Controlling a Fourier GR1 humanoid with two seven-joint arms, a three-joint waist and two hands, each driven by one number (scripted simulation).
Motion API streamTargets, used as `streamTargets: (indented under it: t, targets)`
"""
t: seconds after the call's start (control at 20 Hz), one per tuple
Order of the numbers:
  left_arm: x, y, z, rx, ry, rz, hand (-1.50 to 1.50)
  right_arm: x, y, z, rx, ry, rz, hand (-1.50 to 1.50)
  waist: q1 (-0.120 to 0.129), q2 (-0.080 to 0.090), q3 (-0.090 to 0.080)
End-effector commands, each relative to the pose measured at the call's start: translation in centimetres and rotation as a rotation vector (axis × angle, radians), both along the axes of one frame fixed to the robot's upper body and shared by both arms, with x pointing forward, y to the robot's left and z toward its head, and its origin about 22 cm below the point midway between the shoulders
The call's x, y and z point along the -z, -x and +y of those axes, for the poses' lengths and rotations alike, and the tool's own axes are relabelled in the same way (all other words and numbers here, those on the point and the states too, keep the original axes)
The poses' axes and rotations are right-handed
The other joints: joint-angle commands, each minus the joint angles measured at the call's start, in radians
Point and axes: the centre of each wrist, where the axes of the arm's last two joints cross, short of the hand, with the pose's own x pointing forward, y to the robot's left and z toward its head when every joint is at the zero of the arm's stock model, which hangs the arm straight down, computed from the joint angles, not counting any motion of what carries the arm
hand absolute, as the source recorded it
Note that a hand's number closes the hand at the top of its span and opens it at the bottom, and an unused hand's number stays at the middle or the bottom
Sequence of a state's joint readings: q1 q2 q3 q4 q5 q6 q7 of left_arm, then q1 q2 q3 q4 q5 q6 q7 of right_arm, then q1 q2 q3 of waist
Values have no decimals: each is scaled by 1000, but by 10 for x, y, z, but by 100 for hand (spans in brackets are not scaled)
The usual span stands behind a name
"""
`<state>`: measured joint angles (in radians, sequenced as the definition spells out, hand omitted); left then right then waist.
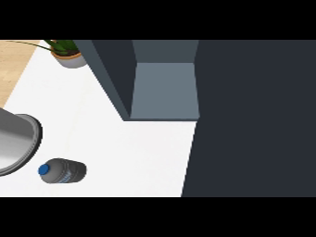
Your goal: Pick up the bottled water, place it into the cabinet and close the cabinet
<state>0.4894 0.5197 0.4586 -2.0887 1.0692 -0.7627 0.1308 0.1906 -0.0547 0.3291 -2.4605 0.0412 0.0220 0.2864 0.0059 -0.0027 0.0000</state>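
A grey canister stands at the counter's [105, 139] left edge; its end is cut off and no hand of mine shows, so I cannot tell how my fingers stand. Just right of it, near the counter's front edge, the bottle [62, 171] stands upright, seen from above: blue cap, dark body, pale label. At the back left corner a potted plant [66, 53] is partly cut off, its green leaves spilling from a grey pot. Further right, the cabinet [164, 88] stands open, its grey-blue inside bare where visible. The dark door [263, 120] fills the right side, hiding whatever lies behind.
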Motion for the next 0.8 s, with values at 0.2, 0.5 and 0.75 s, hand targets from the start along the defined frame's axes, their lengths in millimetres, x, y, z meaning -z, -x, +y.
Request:
streamTargets:
  t: [0.2,0.5,0.75]
  targets:
    - [11,-18,-9,-2,-123,25,-150,-12,9,10,12,5,-10,-150,-8,2,0]
    - [36,-19,13,-41,-131,64,-150,-22,23,8,11,21,-18,-150,-10,1,-1]
    - [63,-29,-5,-48,-132,87,-150,-24,31,8,5,14,-15,-150,-11,0,-1]
